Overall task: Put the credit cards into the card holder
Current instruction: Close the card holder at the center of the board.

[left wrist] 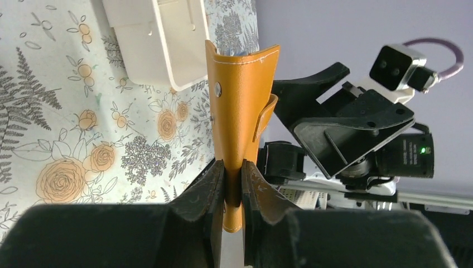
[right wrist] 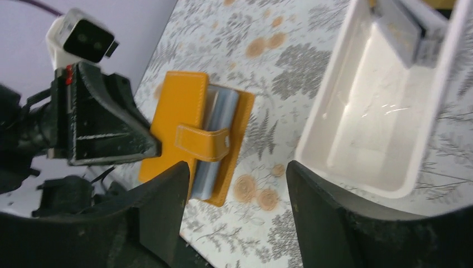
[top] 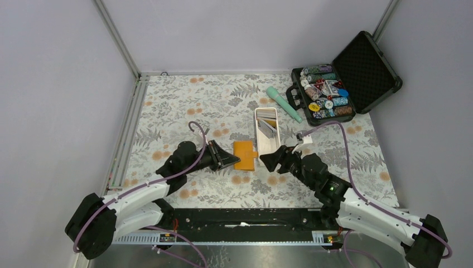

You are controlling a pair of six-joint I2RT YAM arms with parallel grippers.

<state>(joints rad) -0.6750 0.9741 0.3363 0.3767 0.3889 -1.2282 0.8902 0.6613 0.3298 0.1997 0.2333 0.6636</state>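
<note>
Lots is hidden in this one. The left gripper [left wrist: 233, 167] is pinching one cover of the card holder [left wrist: 242, 111]. From its own wrist camera that cover shows nearly edge-on, so the pockets are out of sight there. The right wrist view shows more: the snap tab [right wrist: 203, 142] lies across the blue-grey pockets [right wrist: 218, 111], but there's no telling whether a card sits in them. The near corner of the holder is covered by the right gripper's left finger [right wrist: 162, 212].

The credit cards [top: 268, 126] lean in the far end of the white tray [top: 258, 139]. They overlap and the right wrist view cuts them off at the top edge, so a count isn't possible.

The right gripper [top: 271, 159] is spread wide with nothing between its fingers. It hangs just beside the tray's near end, off the holder's right side.

Space is tight. The holder sits between the two grippers, its right edge right by the tray's wall; whether they touch is unclear. There's bare floral table [top: 184, 106] to the left and toward the near edge. The teal cylinder [top: 283, 104] lies by the tray's far end, and the poker chip case [top: 365, 70] sits well apart at the far right corner.
</note>
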